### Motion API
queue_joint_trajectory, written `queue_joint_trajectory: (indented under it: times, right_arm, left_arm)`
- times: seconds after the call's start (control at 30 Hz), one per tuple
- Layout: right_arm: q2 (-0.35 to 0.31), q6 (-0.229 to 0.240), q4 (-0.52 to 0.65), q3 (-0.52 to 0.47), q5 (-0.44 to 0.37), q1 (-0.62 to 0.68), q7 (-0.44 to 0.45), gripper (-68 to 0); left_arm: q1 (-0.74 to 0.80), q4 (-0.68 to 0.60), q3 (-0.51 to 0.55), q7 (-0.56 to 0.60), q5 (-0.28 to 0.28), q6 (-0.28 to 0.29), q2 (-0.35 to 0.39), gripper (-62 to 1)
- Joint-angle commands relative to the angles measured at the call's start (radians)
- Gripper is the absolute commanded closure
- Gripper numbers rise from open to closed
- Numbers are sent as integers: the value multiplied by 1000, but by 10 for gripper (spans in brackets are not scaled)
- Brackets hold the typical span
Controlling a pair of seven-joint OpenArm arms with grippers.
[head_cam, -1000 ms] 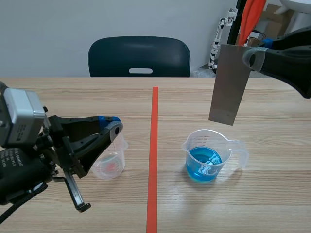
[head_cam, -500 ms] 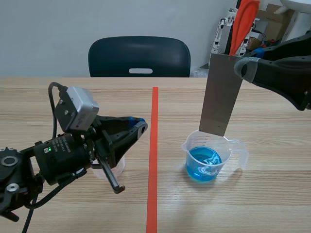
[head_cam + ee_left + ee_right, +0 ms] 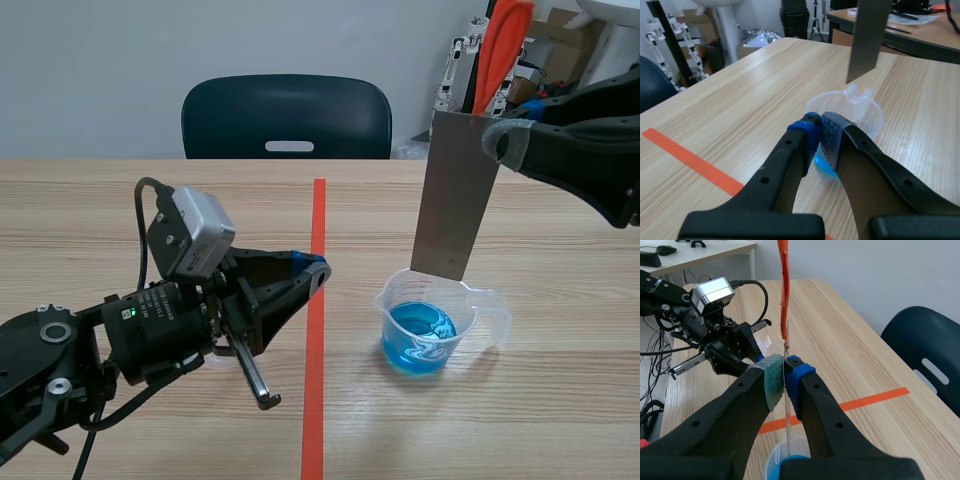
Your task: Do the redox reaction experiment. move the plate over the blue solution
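Right gripper (image 3: 509, 141) is clamped on the upper end of the plate (image 3: 455, 195), pads pressed to its two broad faces; in the right wrist view the sheet shows edge-on between the fingers. The plate hangs in the air clear of the table (image 3: 560, 400), its lower short edge just above the far rim of the beaker (image 3: 432, 318), not yet dipped in the blue solution (image 3: 418, 338). Long axis near vertical, the top leaning a little toward the right arm; the free end points down into the beaker mouth; the broad face turns toward the scene camera. The left wrist view shows the lower corner above the rim near the handle, so I judge the plate sits over the beaker's back edge rather than dead centre. To do this step well: bring the lower edge over the middle of the liquid, keep the sheet plumb so it does not swing, and hold height so the corner cannot catch the thin plastic rim and tip the beaker. A firm grip matters, since a smooth sheet held at one end could slip. Left gripper (image 3: 316, 272) has its fingers closed together on nothing, well above the table at the orange tape line (image 3: 318, 230), pointing toward the beaker; it is near it but apart.
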State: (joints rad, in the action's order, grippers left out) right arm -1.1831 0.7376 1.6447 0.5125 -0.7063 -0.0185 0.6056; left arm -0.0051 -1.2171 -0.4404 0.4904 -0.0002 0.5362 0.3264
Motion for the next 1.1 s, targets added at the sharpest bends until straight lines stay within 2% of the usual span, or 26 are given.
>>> queue_joint_trajectory:
  times: [0.0,0.23,0.37,1.07]
  right_arm:
    - [-8,8,9,-7,-19,-9,26,-6]
    - [-8,8,9,-7,-19,-9,26,-6]
    - [-8,8,9,-7,-19,-9,26,-6]
    - [-8,8,8,-7,-19,-9,26,-6]
  left_arm:
    - [-12,-19,-8,17,-11,6,-5,-41]
    - [-15,-19,-10,18,-4,8,-17,-41]
    - [-15,-19,-10,26,70,13,-37,-41]
    - [-14,-19,-10,40,72,13,-43,-41]
